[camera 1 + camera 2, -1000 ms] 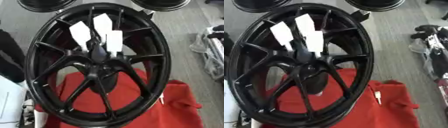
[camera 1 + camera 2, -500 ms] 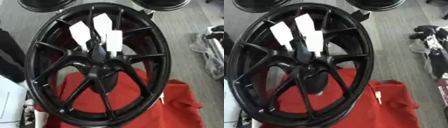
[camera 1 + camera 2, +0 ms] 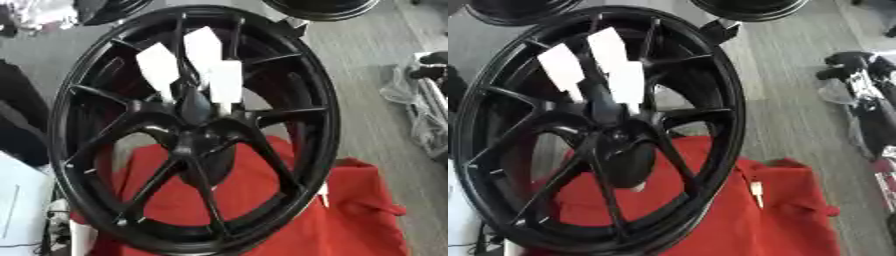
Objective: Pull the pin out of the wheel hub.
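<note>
- Wheel [image 3: 188,130] first: black, many-spoked, standing tilted on its rim and filling most of both views
- Its lower rim rests on a red cloth [image 3: 359,220], which shows through the gaps between the lower spokes
- Wheel hub [image 3: 185,137] sits a little below the middle of the wheel, where the spokes meet; it is dark, and I cannot make out a pin in it
- Three white flat strips [image 3: 203,50] fan out just above the hub – two longer ones pointing up and to the left, a shorter one beside them on the right
- They meet at a dark, rounded shape [image 3: 194,106] that touches the top of the hub
- Whether that shape and the strips belong to my hand I cannot tell, so I cannot say if either hand is released, clenched or grasping anything
- On the red cloth, just outside the rim on the right, lies a small pale slim piece [image 3: 756,193] – apart from the hub, and too small to name
- A second pale speck [image 3: 637,187] shows just below the hub, between two lower spokes
- Two more dark wheels [image 3: 322,9] are cut off by the far edge of the view
- Grey floor [image 3: 367,75] runs to the right of the wheel, with clear plastic wrapping [image 3: 420,120] and dark objects by the right edge
- A white sheet [image 3: 19,210] lies at the lower left, beside the rim
</note>
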